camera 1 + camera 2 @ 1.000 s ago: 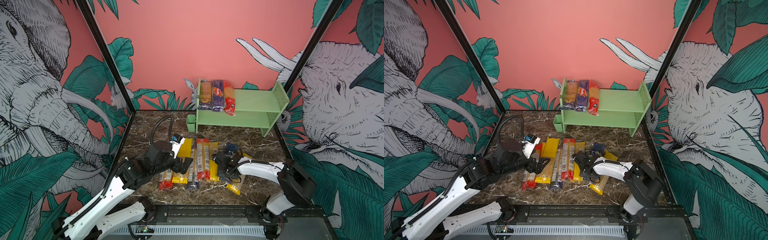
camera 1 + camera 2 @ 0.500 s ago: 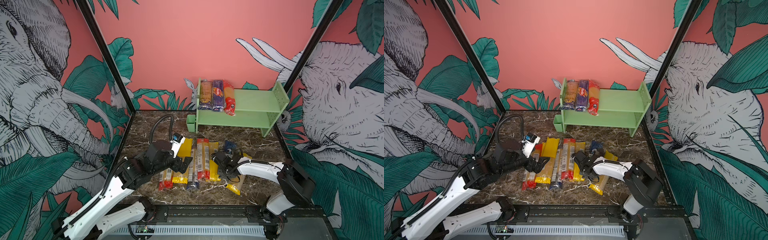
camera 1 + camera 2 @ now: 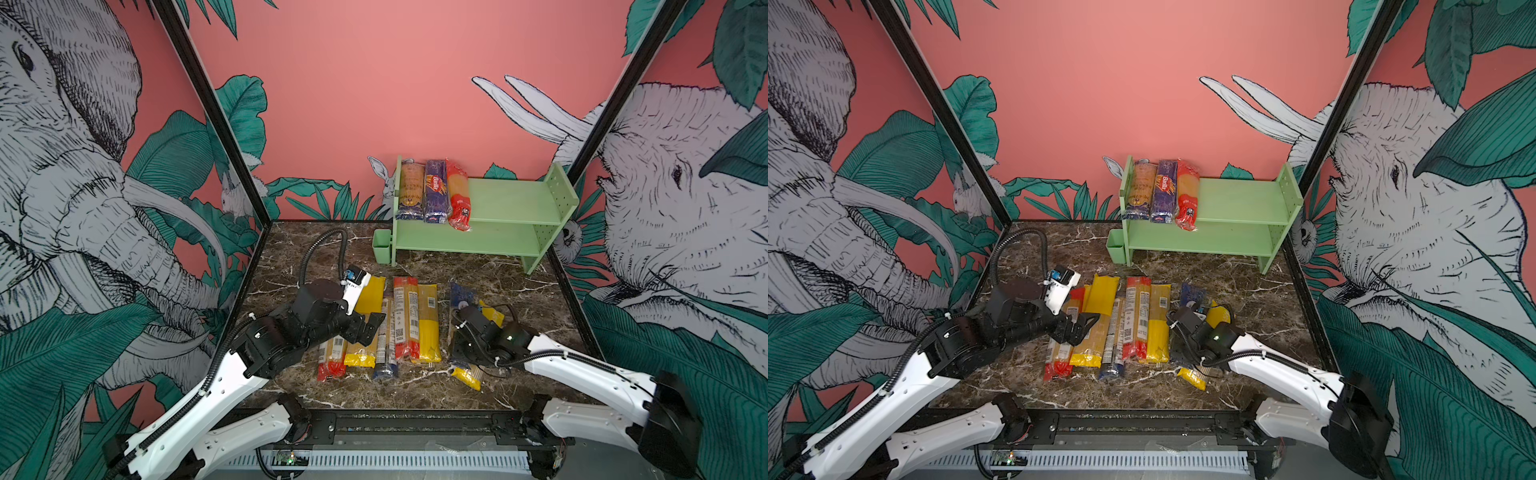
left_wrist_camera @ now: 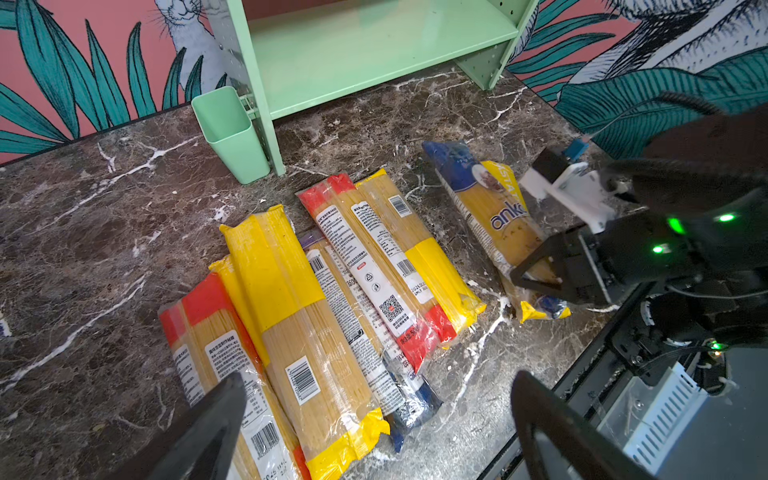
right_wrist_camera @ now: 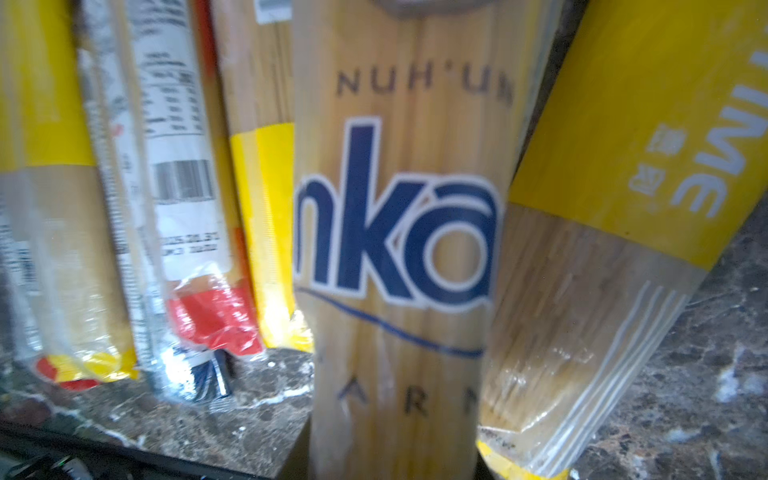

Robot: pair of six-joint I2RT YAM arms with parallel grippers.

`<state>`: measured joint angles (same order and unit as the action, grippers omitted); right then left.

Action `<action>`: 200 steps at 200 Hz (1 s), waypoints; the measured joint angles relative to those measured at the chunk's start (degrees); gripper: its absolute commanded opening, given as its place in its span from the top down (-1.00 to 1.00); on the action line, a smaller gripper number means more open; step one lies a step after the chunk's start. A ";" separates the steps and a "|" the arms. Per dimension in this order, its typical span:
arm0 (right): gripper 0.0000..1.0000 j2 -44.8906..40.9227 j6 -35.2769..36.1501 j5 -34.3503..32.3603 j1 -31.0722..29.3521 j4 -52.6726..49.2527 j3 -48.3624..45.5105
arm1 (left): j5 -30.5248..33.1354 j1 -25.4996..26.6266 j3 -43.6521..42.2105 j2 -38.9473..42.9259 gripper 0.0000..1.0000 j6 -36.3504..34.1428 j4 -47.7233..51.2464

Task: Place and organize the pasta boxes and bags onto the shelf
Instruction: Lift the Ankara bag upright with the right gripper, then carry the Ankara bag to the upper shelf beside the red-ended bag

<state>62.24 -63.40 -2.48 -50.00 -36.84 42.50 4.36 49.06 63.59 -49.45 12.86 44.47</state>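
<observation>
Closing since a second ago, the right gripper now pinches the blue-ended bag near its lower end. That bag is being lifted off the worktop, partly over a yellow bag, apart from the row of packs to its left. Over that row hangs the left gripper, jaws wide, holding nothing. On the top tier of the shelf, at its left end, lie three packs.
</observation>
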 measured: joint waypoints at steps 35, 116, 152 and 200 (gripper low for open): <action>1.00 -9.49 -0.13 -0.13 0.00 -3.87 0.55 | -0.26 0.00 0.26 -1.33 -0.99 0.00 -0.96; 1.00 -15.39 6.71 -7.63 0.50 -24.70 24.74 | -2.14 0.00 3.69 -6.80 -0.99 -0.04 -3.76; 1.00 -6.25 14.53 -9.66 7.17 -30.03 42.12 | -3.08 0.00 7.41 -12.35 -0.99 -1.46 -5.88; 1.00 12.79 26.86 -3.34 22.56 -32.52 63.80 | -3.04 0.00 16.13 -21.46 -0.99 -5.95 -8.74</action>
<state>75.02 -36.53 -5.82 -27.44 -69.36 106.30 1.32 49.06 79.72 -70.91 6.92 35.73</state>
